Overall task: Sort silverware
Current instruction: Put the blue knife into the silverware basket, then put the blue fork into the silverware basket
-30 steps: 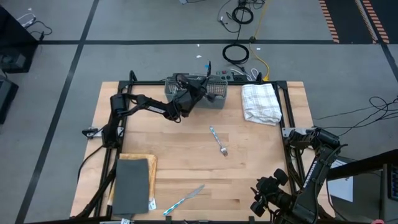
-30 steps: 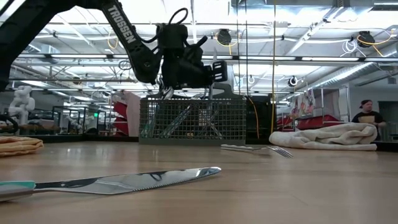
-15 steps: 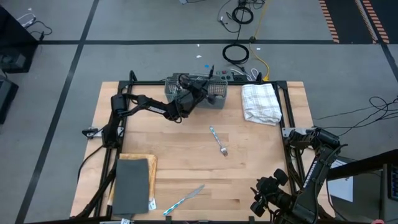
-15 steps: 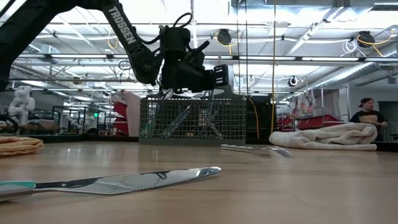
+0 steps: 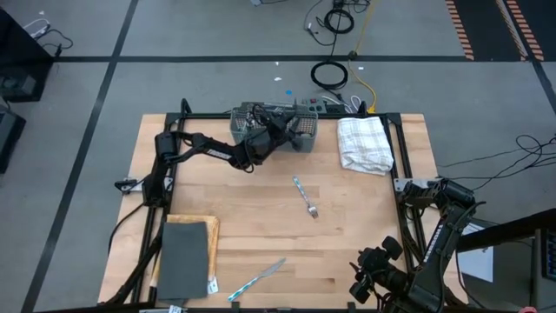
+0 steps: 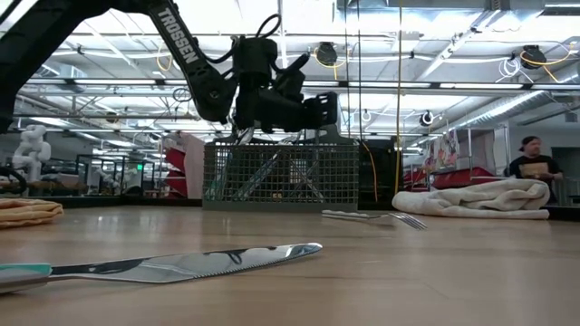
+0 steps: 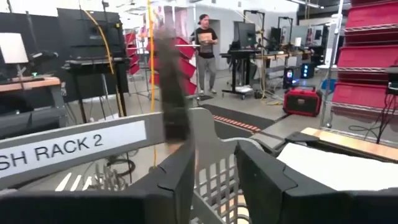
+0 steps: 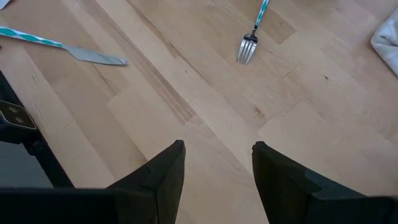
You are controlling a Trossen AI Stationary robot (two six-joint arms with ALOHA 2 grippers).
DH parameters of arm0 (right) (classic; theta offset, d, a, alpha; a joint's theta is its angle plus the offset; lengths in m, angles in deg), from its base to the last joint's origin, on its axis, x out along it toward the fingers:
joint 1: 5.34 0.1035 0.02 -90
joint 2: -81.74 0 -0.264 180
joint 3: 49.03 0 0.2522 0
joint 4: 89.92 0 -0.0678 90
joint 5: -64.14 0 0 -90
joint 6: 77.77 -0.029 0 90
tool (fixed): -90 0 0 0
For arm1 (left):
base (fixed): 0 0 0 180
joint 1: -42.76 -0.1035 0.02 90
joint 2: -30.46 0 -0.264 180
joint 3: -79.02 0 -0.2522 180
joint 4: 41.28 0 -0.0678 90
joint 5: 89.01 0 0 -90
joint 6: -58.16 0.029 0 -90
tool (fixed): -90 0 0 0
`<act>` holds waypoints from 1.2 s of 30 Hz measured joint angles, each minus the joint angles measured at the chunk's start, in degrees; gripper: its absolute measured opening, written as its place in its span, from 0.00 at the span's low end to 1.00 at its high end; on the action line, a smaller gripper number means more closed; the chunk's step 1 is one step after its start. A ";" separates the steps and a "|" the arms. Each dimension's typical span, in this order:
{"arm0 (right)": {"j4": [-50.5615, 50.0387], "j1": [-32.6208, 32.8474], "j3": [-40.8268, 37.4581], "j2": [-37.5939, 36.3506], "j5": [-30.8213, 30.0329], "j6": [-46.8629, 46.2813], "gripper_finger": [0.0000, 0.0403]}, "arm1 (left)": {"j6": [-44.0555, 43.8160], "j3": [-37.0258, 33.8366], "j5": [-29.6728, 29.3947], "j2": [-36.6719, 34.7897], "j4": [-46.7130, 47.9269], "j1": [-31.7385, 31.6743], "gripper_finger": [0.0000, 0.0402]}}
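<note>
- My right jaws are hanging parted and empty off the table's (image 5: 261, 217) near right corner, looking down on bare wood; this arm is only waiting.
- A knife (image 5: 258, 280) is lying flat by the near edge, left of centre, with its patterned handle pointing towards the near left corner.
- A fork (image 5: 306, 198) is resting about mid-table, well apart from the knife, tines towards the near edge.
- At the far edge my left jaws are hovering just over the top of the grey mesh basket (image 6: 281, 177), where several pieces are already leaning inside.
- These jaws were pinched shut a second ago and are now spreading: in the left wrist view I am seeing a clear gap between my fingers (image 7: 264, 177), with the basket's mesh showing through it.
- A blurred dark streak (image 7: 171, 93) is standing by one finger; I am judging it to be the piece I carried, slipping free into the basket, though I cannot tell which kind it is.
- If so, that piece is delivered, and the fork and knife are still waiting on the table.
- The white towel (image 5: 365, 143) is lying at the far right corner.
</note>
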 joint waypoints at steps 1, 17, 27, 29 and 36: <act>0.00 -0.01 0.00 0.00 0.00 0.01 0.44 | -0.04 0.00 0.06 -0.03 0.03 0.04 0.32; 0.02 -0.07 0.00 -0.02 -1.86 -0.86 0.44 | 6.35 0.00 -0.63 -17.16 23.37 4.27 0.39; -0.02 -0.11 0.00 -0.02 -2.05 -0.66 0.44 | -4.17 0.00 27.61 -37.93 63.84 12.88 0.39; -0.02 -0.11 0.00 -0.02 -2.05 -0.80 0.44 | -11.53 0.02 29.93 -41.27 71.77 15.58 0.39; -0.57 -1.22 0.00 -0.02 -2.05 -0.37 0.44 | -26.07 0.02 25.18 -46.12 90.63 30.37 0.39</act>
